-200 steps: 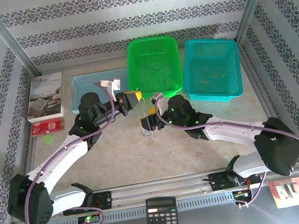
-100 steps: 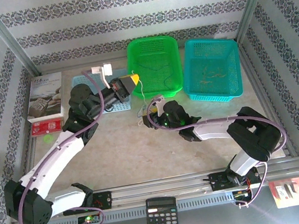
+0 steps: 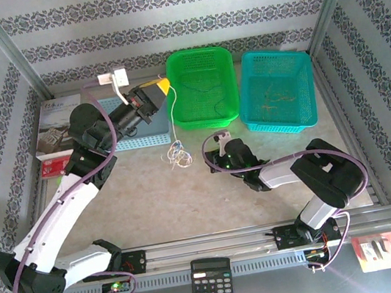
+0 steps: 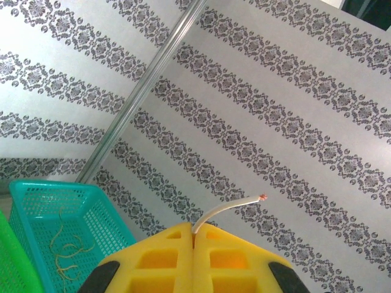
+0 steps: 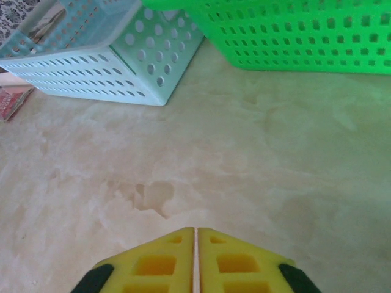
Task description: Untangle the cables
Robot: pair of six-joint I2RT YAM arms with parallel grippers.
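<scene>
My left gripper point(image 3: 162, 88) is raised near the light blue basket, its yellow fingers point(image 4: 165, 256) shut on one white cable point(image 4: 227, 209) whose bare copper tip sticks out past them. That cable point(image 3: 175, 118) runs straight down to the tangled bundle of thin cables point(image 3: 177, 156) at the table surface. My right gripper point(image 3: 214, 163) is low over the table, just right of the bundle and apart from it. In the right wrist view its yellow fingers point(image 5: 160, 262) are shut with nothing between them, over bare table.
A green basket point(image 3: 207, 124) and a teal basket point(image 3: 282, 127) holding loose wires stand at the back. A light blue basket point(image 3: 139, 140) sits under my left arm. A book point(image 3: 56, 124) and red packet point(image 3: 59, 166) lie far left, a calculator point(image 3: 211, 284) at the front.
My left gripper has risen with the white cable. The right gripper has closed, come down and shifted slightly to the right, low over the table.
</scene>
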